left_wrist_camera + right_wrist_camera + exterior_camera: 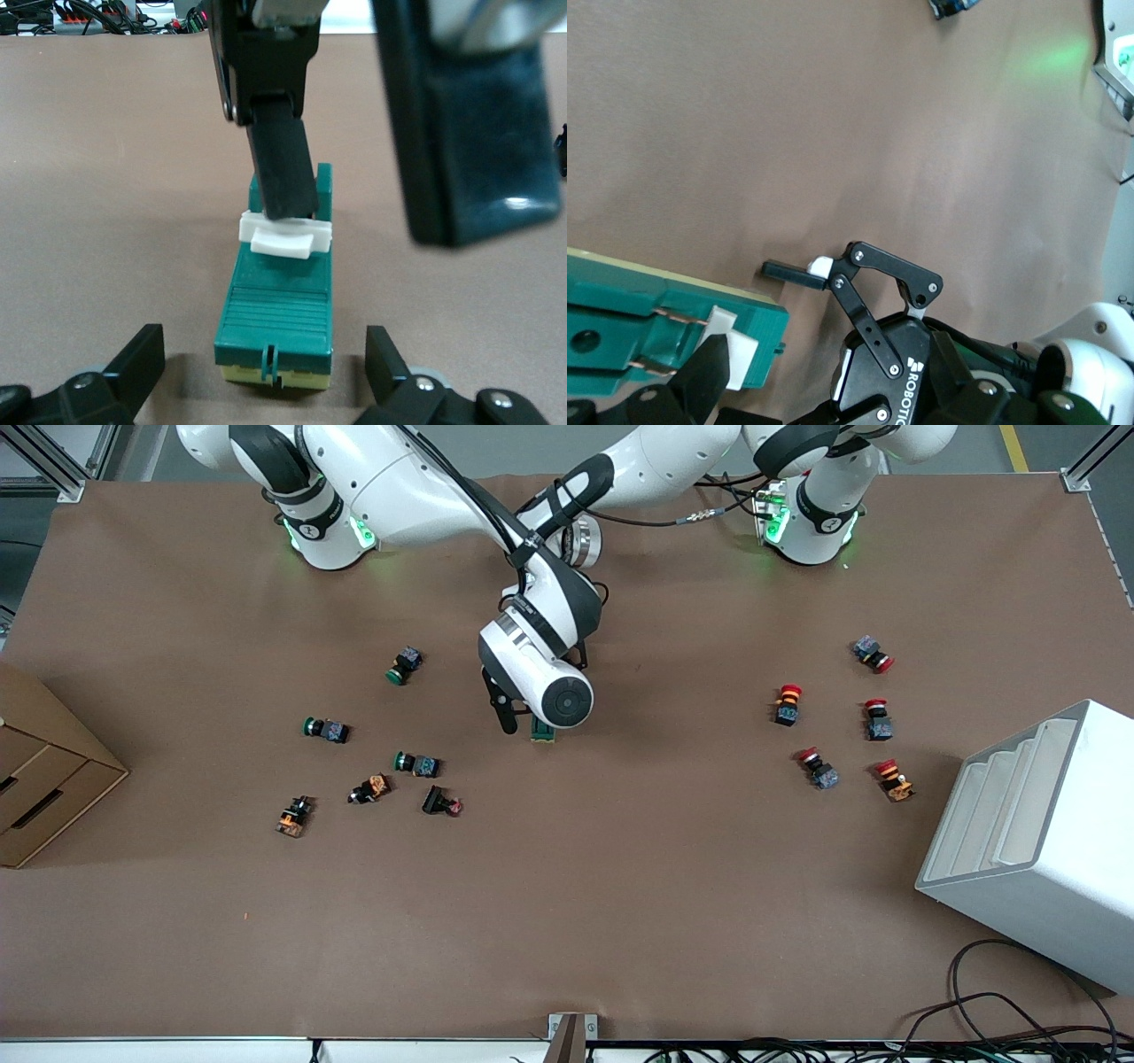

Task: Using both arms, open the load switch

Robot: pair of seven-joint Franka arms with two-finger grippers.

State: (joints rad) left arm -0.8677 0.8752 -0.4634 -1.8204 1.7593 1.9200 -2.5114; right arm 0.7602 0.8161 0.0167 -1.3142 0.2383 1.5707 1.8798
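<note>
The load switch point(542, 732) is a dark-green block with a cream underside, lying flat at the table's middle. In the left wrist view the load switch point(279, 301) shows a white tab point(282, 237) across its top. My left gripper point(263, 367) is open and straddles one end of it, with a gap on each side. My right gripper point(523, 722) is open over the switch. One of its fingers point(283, 168) rests on the white tab; the other point(469, 133) hangs clear beside it. In the front view the right arm's wrist point(540, 682) hides the left gripper.
Green-capped push buttons point(403, 666) and several others lie toward the right arm's end. Red-capped ones point(788, 704) lie toward the left arm's end. A white rack point(1036, 841) stands there, nearer the camera, and a cardboard box point(44, 771) sits at the right arm's end.
</note>
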